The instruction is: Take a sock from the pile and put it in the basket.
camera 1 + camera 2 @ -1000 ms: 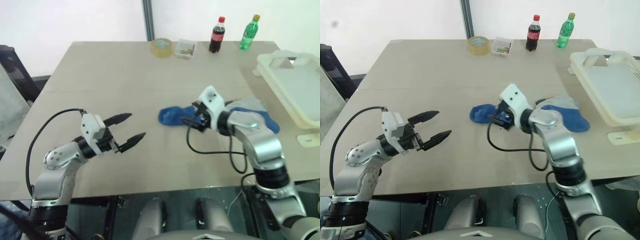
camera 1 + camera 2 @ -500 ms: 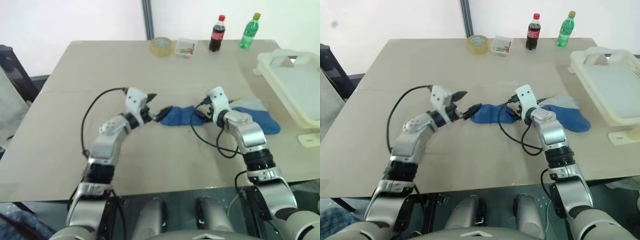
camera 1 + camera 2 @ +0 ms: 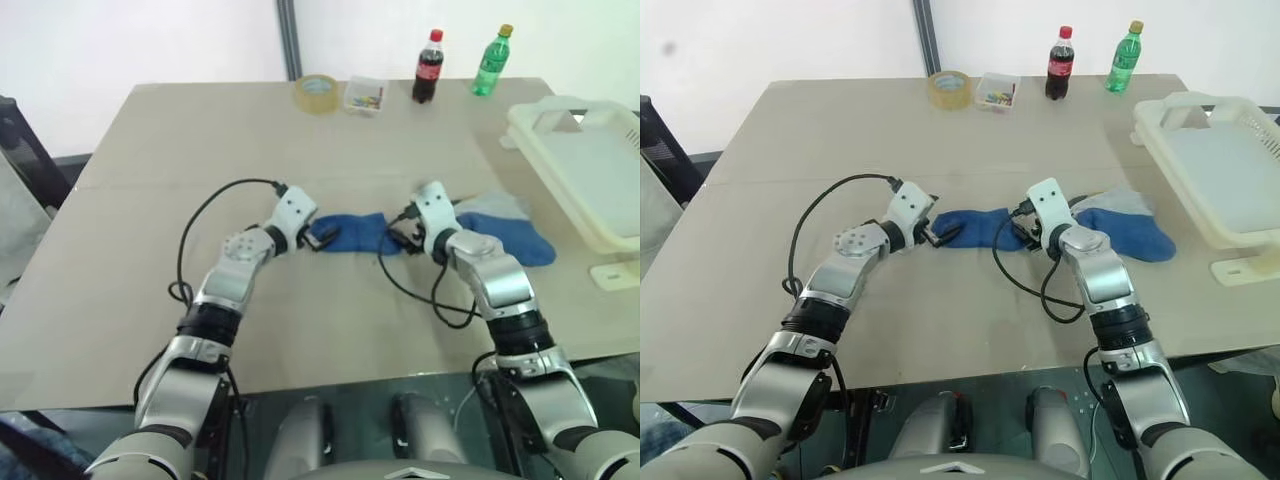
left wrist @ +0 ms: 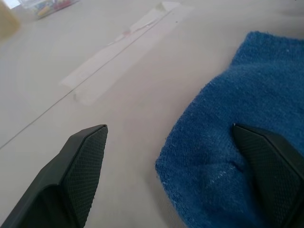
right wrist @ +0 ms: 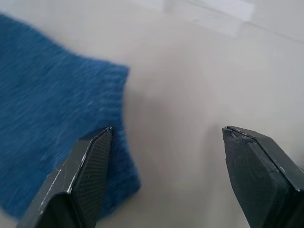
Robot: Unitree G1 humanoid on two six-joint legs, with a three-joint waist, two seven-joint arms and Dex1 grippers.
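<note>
In the middle of the frame, the left gripper (image 3: 318, 238) and right gripper (image 3: 397, 232) were both wide open, one at each end of a blue sock (image 3: 355, 232) from the pile (image 3: 500, 228). Both might grab it and tug. The basket (image 3: 590, 165) waited upper right. No writing could be read.

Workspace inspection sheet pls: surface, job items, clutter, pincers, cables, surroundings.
Surface: beige table, strip of tape stuck on it.
Job's things: blue sock lies flat; more socks, blue and grey, behind the right arm; cream basket at the right edge, no sock seen inside.
Clutter: tape roll, small clear box, cola bottle, green bottle along the far edge.
Grippers: left pincer open over one sock end; right pincer open at the other; neither holds anything.
Cables: black cable loops at the left arm, another at the right arm.
Surroundings: white wall, dark post.
</note>
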